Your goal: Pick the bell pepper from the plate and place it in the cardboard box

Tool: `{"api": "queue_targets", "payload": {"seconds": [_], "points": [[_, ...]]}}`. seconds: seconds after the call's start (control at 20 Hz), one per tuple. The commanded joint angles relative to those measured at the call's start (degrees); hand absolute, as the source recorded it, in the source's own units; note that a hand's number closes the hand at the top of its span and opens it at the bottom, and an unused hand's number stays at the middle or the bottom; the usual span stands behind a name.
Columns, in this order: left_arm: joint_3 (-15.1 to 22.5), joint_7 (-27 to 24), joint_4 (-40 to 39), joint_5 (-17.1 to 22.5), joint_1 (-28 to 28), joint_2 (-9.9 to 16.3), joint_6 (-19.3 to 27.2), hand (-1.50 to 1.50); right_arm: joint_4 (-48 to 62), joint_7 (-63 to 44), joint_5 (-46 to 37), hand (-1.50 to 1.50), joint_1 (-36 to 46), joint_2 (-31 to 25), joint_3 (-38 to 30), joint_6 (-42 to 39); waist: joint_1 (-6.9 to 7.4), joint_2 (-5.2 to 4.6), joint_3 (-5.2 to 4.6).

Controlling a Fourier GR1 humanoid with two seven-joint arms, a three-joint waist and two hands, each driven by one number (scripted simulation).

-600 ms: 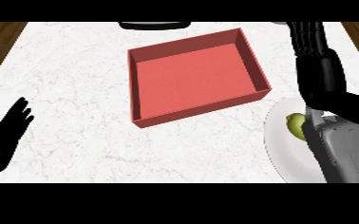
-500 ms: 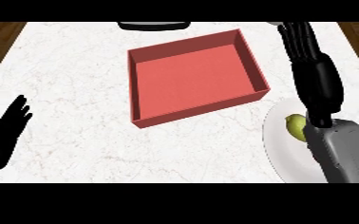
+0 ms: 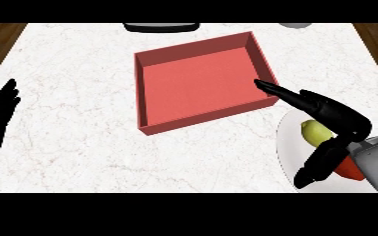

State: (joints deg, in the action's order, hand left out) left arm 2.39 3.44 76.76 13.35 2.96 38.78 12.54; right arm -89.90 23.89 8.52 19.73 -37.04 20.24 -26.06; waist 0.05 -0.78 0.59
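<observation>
my right hand [image 3: 336, 117] hovers open over the plate [image 3: 289, 145], holding nothing; i could grab the yellow-green piece [image 3: 315, 132] instead of the bell pepper [image 3: 350, 167].

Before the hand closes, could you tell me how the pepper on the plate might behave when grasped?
The pepper looks rounded and smooth, so it may roll on the plate or slip when touched. The right hand, open above it, hides much of it, so its full shape is unclear.
</observation>
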Motion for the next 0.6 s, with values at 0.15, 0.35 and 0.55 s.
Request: {"api": "queue_targets", "payload": {"seconds": [0.15, 0.35, 0.55], "points": [[2.0, -2.2, 0.5, -4.2, 1.2, -1.5, 3.3, 0.0, 9.7, 22.4, 2.7, -1.5, -5.3, -9.3, 0.9, -20.1, 0.66, -1.15, 0.21], [4.2, -1.4, 0.6, -6.6, 2.0, -2.7, 4.9, 0.0, 10.3, 30.0, -2.6, -1.5, -1.3, -13.6, -0.3, -17.0, 1.55, -0.68, 0.2], [4.3, -2.6, -0.6, -6.7, 2.1, -2.8, 3.9, 0.0, 8.2, 33.8, -14.3, -1.5, 1.5, -19.8, 3.1, -8.9, 2.69, -0.56, 0.0]]}}
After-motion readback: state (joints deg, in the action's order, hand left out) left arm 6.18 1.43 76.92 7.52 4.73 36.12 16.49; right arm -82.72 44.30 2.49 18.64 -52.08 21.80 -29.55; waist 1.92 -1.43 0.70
